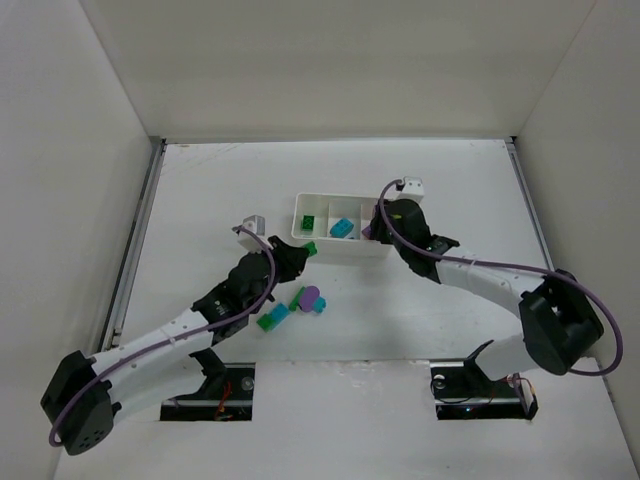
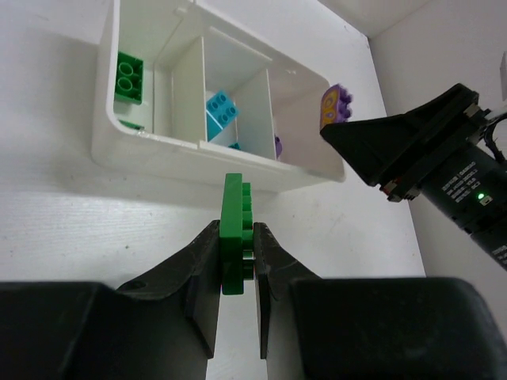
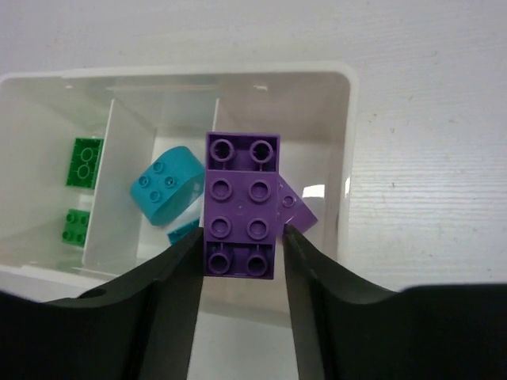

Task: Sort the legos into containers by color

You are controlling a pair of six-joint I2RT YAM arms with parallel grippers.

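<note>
Left gripper (image 2: 236, 252) clamped on green brick (image 2: 232, 202), held edge-on just short of tray (image 2: 158, 162). Likely bound for left compartment, where greens lie.
Right gripper (image 3: 242, 237) pinches purple brick (image 3: 242, 198) above right compartment, for drop among purples.
Teal brick (image 1: 272, 319) loose on table (image 1: 200, 200).

The black-and-white left arm (image 1: 170, 340) is stretching forward and inward from its base. Its black two-finger left gripper (image 2: 236, 231) is pinching a thin green plastic brick (image 2: 233, 202) on edge. The black-and-white right arm (image 1: 490, 280) is bending leftward, and its black right gripper (image 3: 243, 233) is clasping a purple studded plastic brick (image 3: 242, 198), studs facing the wrist camera.
</note>
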